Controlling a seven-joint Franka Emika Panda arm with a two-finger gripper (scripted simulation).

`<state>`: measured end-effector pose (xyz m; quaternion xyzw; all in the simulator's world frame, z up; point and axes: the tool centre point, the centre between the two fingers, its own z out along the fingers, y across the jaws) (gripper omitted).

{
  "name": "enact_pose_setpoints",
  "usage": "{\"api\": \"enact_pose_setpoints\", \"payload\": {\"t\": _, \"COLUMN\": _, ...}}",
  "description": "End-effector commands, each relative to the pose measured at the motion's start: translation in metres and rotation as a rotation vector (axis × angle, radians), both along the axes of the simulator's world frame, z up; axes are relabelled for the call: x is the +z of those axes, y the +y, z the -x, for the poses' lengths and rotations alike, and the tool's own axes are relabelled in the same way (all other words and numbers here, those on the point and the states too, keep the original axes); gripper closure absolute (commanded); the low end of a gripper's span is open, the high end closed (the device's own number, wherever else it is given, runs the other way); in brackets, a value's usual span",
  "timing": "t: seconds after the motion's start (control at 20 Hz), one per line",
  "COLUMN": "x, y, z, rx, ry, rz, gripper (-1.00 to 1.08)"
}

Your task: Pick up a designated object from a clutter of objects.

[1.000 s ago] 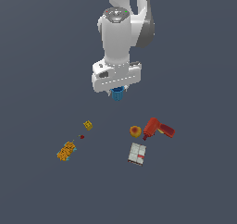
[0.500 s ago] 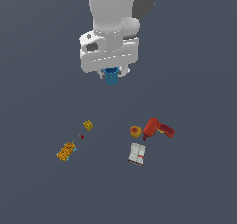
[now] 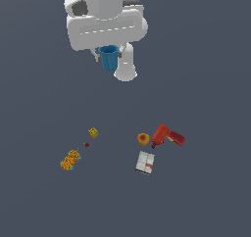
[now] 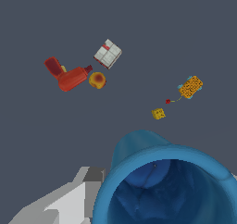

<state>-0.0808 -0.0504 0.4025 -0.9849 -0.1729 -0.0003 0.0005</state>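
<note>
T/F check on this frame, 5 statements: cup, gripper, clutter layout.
1. The blue cup is held in the gripper, off the surface. True.
2. The red drill lies beside the orange-yellow fruit. True.
3. The white-and-red box is stacked on the drill. False: it lies flat on the surface, apart from it.
4. The small yellow cube sits inside the cup. False: it lies on the surface.
5. The yellow-orange box is toward the exterior view's left of the fruit. True.
</note>
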Motion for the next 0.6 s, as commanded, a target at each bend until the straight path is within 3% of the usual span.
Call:
{"api": "enact_pose_setpoints", "payload": {"t": 0.0, "x": 0.016, "y": -0.004, "z": -0.001, "rx": 0.0, "ry": 0.0, "rz": 0.001, "gripper": 1.08}}
{"api": "enact_pose_setpoints", "payload": {"t": 0.55, "x": 0.044, "y": -0.011, "z": -0.003, "rx": 0.0, "ry": 0.0, "rz": 0.001, "gripper": 1.08}}
